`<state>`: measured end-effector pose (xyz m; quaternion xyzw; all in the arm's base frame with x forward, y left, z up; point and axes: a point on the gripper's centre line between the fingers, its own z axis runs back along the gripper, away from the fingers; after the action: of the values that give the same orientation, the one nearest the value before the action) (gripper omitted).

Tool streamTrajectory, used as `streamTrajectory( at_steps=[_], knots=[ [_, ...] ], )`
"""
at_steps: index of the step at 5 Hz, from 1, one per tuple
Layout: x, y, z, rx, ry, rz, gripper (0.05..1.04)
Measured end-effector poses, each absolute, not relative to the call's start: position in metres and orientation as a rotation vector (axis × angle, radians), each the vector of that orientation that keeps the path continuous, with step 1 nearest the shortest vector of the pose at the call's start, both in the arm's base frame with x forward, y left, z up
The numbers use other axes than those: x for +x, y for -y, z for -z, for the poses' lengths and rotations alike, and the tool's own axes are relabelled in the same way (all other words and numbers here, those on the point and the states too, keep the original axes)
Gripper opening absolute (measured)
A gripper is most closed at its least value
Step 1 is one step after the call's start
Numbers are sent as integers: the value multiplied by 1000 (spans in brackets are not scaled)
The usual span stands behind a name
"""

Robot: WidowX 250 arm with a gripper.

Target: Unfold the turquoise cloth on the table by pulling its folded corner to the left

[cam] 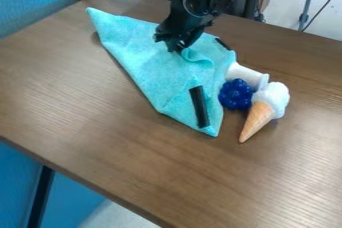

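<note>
Cloth first, since that's where the action is: a thin turquoise fabric cloth (137, 47) is lying in a rough triangle on the brown wood-grain worktop (100, 147), with one long corner pointing between 10 and 11 o'clock. Treating its middle as the clock centre, the black two-finger gripper (175, 49) is hanging at about 1 o'clock, right down at the fabric beside a raised, curled fold. Honestly can't tell if it's open or closed, or whether it's pinching any cloth.

A straight black strip (199, 106) is lying on the cloth at 5 o'clock, and a smaller black piece (224, 44) is showing by the edge at 2. Not sure what either is. A white cylinder-like thing (246, 74) is resting by the edge just past 3, a shiny dark-blue cluster of round beads (236, 94) is sitting around 4, and a toy ice cream cone with a white scoop and tan cone (257, 119) is lying farther out at 4, its tip aiming toward 7.

My read: the step in hand is looking like cloth contact at the fold, and any next move is calling for a sure pinch there, minding the loose bits nearby.
</note>
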<state>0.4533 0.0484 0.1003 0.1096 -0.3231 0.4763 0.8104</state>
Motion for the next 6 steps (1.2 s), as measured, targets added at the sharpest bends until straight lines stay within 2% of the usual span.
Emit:
streamTrajectory(
  at_steps=[1, 2, 3, 5, 6],
  knots=[
    [454, -49, -101, 234, 695, -1021, 501],
    [454, -50, -102, 239, 706, -1029, 218],
    [454, -53, -104, 248, 720, -1048, 96],
    [450, -59, -134, 203, 772, -1084, 54],
    [440, -65, -153, 151, 781, -1092, 54]
  ],
)
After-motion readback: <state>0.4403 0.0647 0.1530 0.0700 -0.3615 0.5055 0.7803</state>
